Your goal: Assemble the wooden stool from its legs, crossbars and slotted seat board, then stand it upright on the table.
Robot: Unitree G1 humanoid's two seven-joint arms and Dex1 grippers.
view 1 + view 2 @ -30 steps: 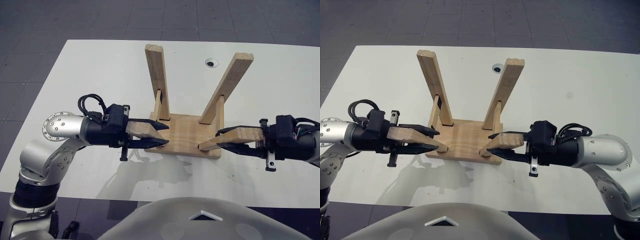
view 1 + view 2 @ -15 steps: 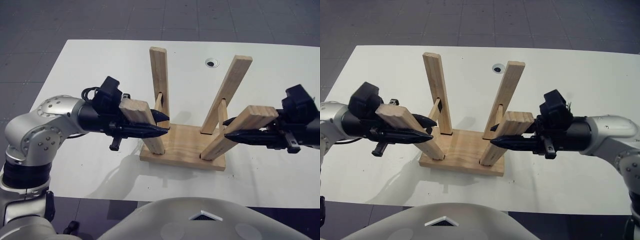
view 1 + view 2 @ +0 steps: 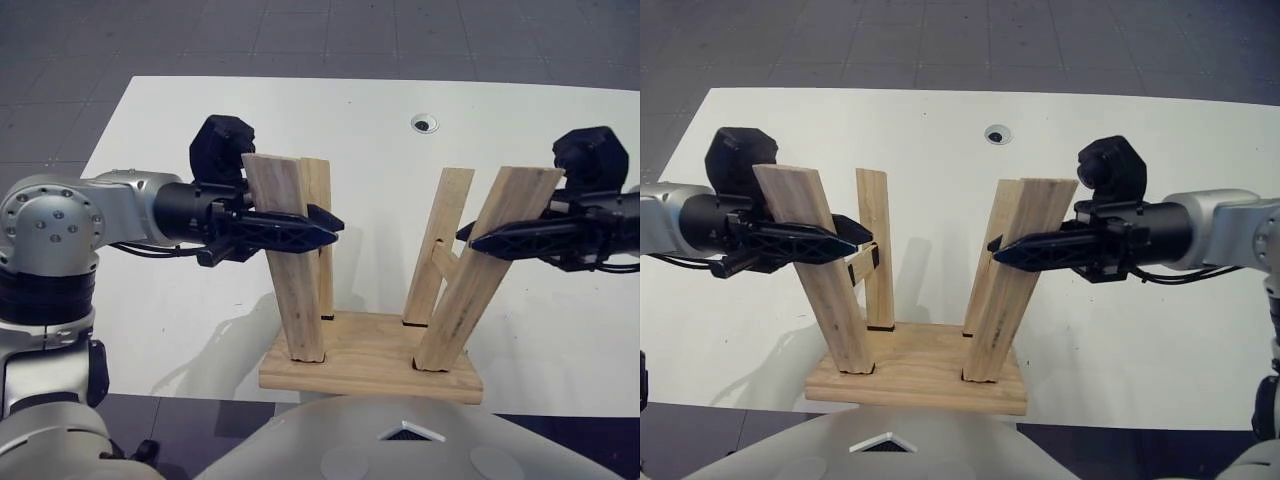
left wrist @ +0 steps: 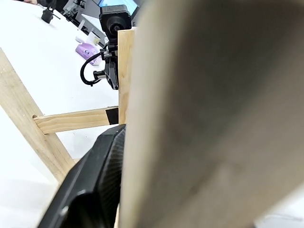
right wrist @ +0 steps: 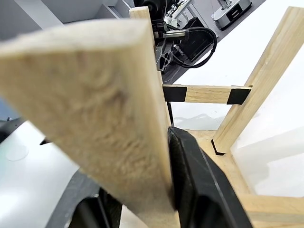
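Stool: the wooden stool is upside down at the middle of the table's near edge, with its seat board lowest and four legs pointing up.
Seat board: the seat board is tilted, its near side raised, over the near edge of the white table. Whether it rests on the table or is held just above it cannot be told.
Legs: the near left leg and near right leg lean outward from the board. The far left leg and far right leg stand behind them.
Crossbars: a short crossbar joins the two left legs, and another crossbar joins the two right legs.
Left gripper: the left gripper comes in from the table's left side, its black fingers clamped on the upper part of the near left leg.
Right gripper: the right gripper comes in from the right side, its fingers clamped on the upper part of the near right leg.
Table: a small round hole sits near the far edge, well apart from the stool.
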